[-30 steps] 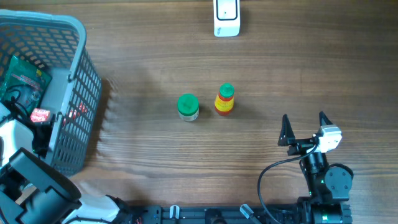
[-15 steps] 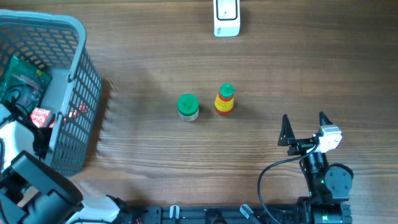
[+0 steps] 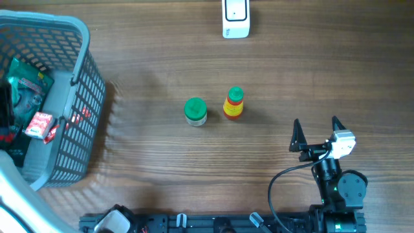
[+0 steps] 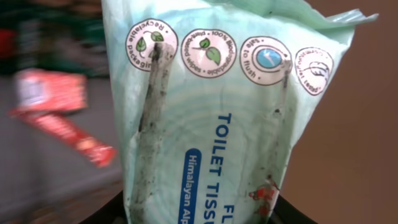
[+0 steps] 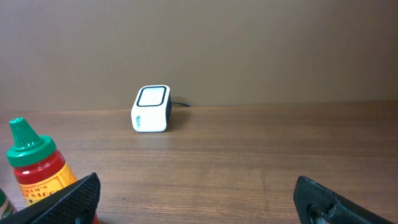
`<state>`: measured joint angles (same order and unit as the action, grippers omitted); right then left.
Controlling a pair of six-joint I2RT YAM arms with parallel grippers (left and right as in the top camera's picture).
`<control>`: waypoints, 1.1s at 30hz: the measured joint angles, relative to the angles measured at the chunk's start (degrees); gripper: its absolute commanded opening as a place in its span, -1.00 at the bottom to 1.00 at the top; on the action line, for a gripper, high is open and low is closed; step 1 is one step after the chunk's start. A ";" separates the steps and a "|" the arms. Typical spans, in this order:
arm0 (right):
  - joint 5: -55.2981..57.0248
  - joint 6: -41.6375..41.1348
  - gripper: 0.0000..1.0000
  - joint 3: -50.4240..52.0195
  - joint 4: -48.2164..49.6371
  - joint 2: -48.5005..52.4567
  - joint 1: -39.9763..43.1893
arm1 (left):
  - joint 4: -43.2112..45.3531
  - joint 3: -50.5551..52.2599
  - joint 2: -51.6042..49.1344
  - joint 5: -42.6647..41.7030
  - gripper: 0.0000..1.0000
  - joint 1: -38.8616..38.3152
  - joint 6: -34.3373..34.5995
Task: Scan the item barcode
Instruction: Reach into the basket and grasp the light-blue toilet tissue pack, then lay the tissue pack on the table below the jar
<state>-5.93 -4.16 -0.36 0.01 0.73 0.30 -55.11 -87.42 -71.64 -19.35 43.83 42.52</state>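
The tabletop (image 3: pixel 272 77) carries a basket (image 3: pixel 84 39) at far left. Above it the left end effector (image 4: pixel 217 93) clamps the tissue pack (image 4: pixel 211 162). The soft wrapper may well slip or snag the rim on the way to the scanner (image 3: pixel 235 18), well apart. The right end effector (image 3: pixel 317 133) rests spread open.

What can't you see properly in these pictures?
Toilet tissue pack: left wrist view, lower print cut off by the bottom edge; no barcode shows.
Red packets: left wrist view, blurred, unreadable.
Sauce bottle: right wrist view, label partly behind a finger of the right end effector.
Green-lidded jar: overhead, its lid hides the label.
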 measured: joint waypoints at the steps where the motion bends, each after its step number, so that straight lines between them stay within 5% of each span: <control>1: 0.02 0.00 1.00 0.00 0.00 0.00 0.00 | 1.31 -0.35 2.25 -1.36 -0.01 -1.42 0.02; 8: 0.00 0.00 0.99 0.00 0.00 0.00 0.00 | 6.75 -1.05 14.12 -6.08 0.00 -20.52 0.00; 14: 0.00 0.00 1.00 0.00 0.02 0.00 0.00 | 5.25 -1.11 13.79 -4.04 -0.01 -39.87 -4.83; 23: 0.00 -0.02 1.00 0.00 0.00 0.00 0.00 | -10.54 -1.55 -2.89 12.68 -0.02 -74.18 -12.41; 33: 0.00 0.00 0.99 0.00 0.00 0.00 0.00 | -20.06 -1.25 -26.77 23.34 -0.13 -89.59 -13.14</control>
<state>-5.93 -4.16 -0.36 0.01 0.73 0.30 -75.18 -88.66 -98.41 3.99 -45.76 29.39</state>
